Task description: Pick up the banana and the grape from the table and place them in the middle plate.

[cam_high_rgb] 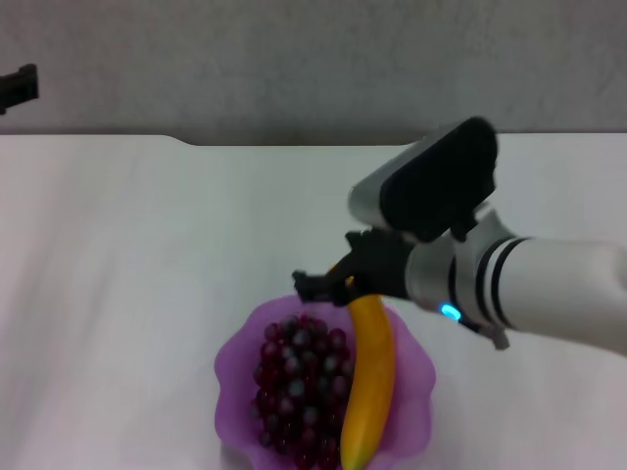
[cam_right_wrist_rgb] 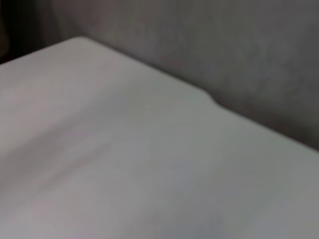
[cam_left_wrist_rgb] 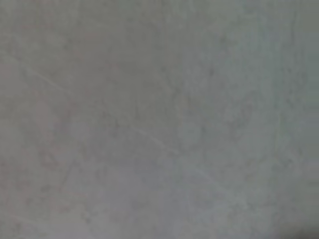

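The middle plate (cam_high_rgb: 416, 387) sits at the table's (cam_high_rgb: 127, 294) six o'clock edge, the grape (cam_high_rgb: 299, 387) in its nine o'clock half, the banana (cam_high_rgb: 370, 377) alongside at three o'clock, the right gripper (cam_high_rgb: 328, 284) at the plate's twelve.

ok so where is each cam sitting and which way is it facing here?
Head: on the robot's head, looking forward and down at the table; shows the right arm with the right gripper at the far end of the banana, which lies beside the grapes in the plate. A dark part at the upper left edge may be the left arm.
Left wrist: on the left arm, facing a plain grey surface; no body parts.
Right wrist: on the right arm, looking across the table toward the wall; no fingers visible.
Shared: head and right wrist both show the notch in the table edge.
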